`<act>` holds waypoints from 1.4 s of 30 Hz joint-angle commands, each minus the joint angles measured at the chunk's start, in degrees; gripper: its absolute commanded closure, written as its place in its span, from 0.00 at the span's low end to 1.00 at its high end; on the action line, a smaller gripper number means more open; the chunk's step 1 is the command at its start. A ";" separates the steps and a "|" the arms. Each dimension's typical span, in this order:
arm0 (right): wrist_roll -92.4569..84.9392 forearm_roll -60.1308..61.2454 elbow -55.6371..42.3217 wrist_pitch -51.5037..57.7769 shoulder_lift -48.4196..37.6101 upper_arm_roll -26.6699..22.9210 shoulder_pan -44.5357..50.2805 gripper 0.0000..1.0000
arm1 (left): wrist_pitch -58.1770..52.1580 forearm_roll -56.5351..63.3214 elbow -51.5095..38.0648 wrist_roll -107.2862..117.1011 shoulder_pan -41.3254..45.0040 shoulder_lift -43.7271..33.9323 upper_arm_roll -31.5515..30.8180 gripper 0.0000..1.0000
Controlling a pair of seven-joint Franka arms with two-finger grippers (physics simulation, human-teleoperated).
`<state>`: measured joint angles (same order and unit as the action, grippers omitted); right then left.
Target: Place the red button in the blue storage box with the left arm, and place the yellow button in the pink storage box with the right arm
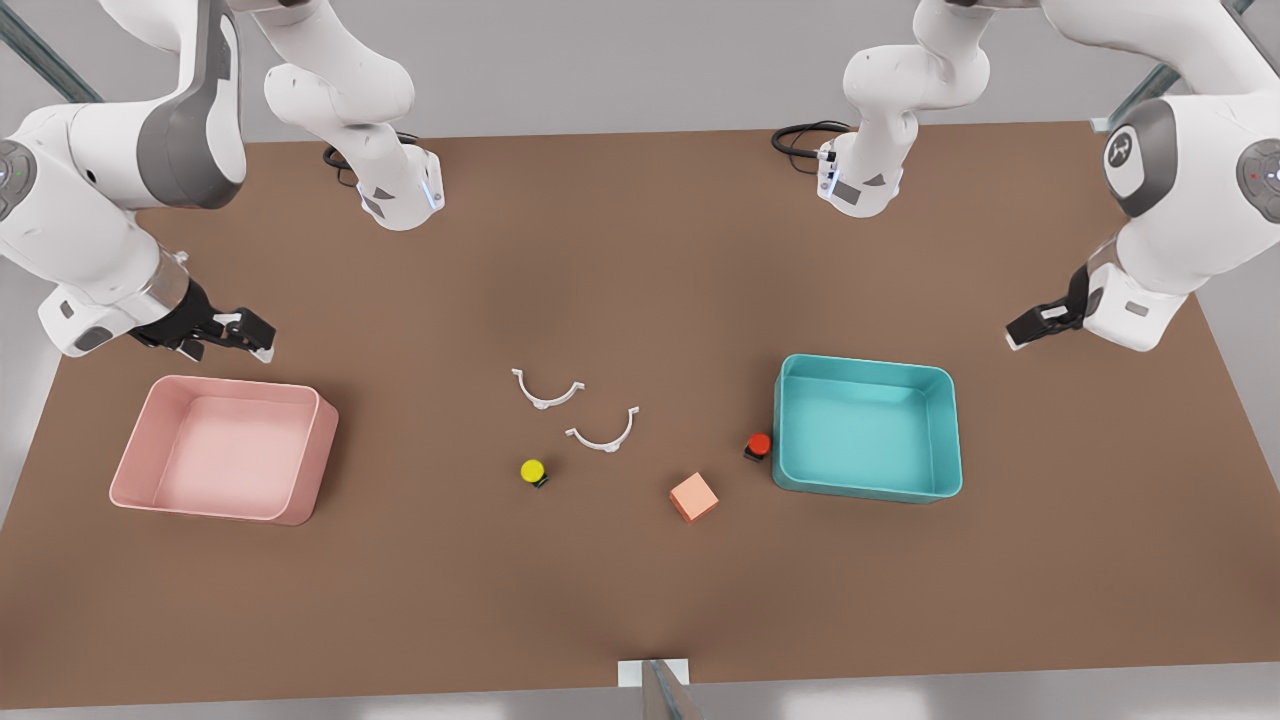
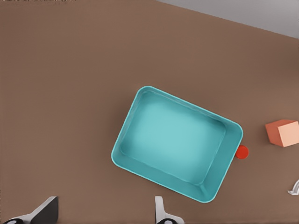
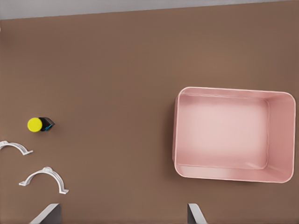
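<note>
the brown table [image 1: 640,280] carries everything. in the front view the pink storage box [image 1: 128,470] sits at the lower left of the frame, and the blue storage box [image 1: 948,440] sits right of centre, well apart from it. both boxes hold nothing.

the red button [image 1: 759,445] rests on the table just beside the blue storage box's left wall, outside it; in the left wrist view the red button [image 2: 242,151] peeks out at the edge of the blue storage box [image 2: 122,150]. the yellow button [image 1: 533,471] lies near the middle of the front view, between the two boxes, and in the right wrist view the yellow button [image 3: 35,124] sits at the left of the frame, well apart from the pink storage box [image 3: 282,135].

a salmon cube [image 1: 694,497] lies low in the front view between the two buttons, nearer the red one. two white curved clips [image 1: 577,410] lie just above the yellow button.

the right gripper [image 1: 232,336] hangs in the air above the pink box's far edge at the left of the front view, jaws released and spread, grasping nothing. the left gripper [image 1: 1035,326] hangs at the right of the frame, beyond the blue box's upper right corner, jaws likewise spread and holding nothing.
</note>
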<state>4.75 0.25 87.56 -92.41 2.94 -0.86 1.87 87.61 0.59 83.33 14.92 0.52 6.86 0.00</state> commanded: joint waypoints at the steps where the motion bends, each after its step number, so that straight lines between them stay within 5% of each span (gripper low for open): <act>1: 0.26 0.01 -0.02 -0.05 -0.04 -0.01 0.24 0.00 | 0.10 0.11 -0.27 -16.15 0.62 0.26 -0.09 0.00; 6: 1.13 -0.25 0.24 -1.80 1.19 0.51 0.24 0.00 | 1.06 -3.32 -2.99 28.04 11.51 5.97 -0.44 0.00; 10: 10.10 -0.34 0.33 -8.49 7.52 13.07 0.41 0.00 | 13.71 -3.14 -3.35 67.32 17.32 13.61 -0.35 0.00; 14: 10.36 -0.25 1.21 -7.69 9.27 13.78 0.85 0.00 | 26.02 -0.42 -3.18 98.00 19.07 19.77 -0.35 0.00; 18: 17.66 -0.51 0.42 -19.11 17.70 13.78 6.83 0.00 | 28.67 2.13 -3.35 119.71 22.50 23.20 -0.27 0.00; 29: 17.13 -1.22 -6.53 -27.91 31.42 13.96 11.22 0.00 | 30.86 -1.47 -3.26 133.79 26.46 32.52 -0.35 0.00; 42: 15.73 -3.59 -5.47 -34.68 36.43 14.14 14.04 0.00 | 38.86 3.71 4.03 113.05 27.69 33.31 -0.27 0.00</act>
<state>19.08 -2.53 82.11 -124.82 39.26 13.26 15.96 124.38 3.11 87.32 117.16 28.24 40.19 -0.24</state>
